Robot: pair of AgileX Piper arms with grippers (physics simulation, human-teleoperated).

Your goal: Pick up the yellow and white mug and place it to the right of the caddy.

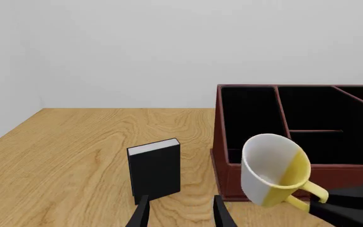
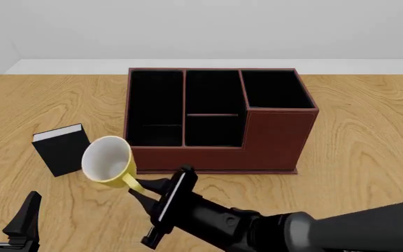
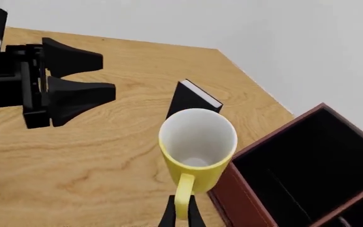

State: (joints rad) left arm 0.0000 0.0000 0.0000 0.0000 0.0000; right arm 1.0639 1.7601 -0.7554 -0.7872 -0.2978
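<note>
Handle (image 3: 183,198) pinch by right claw (image 3: 180,215) shows clearest wrist-side.

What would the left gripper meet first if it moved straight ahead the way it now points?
Most likely the black book: it stands on the table right beyond the left gripper, whose fingers are open. Depth is uncertain, so the gap cannot be judged exactly.

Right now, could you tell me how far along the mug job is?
Pickup looks done: the right gripper holds the yellow and white mug by its handle, tipped sideways, left of the caddy. Left: carrying it to the caddy's right side and setting it down. The left gripper is open, idle.
</note>
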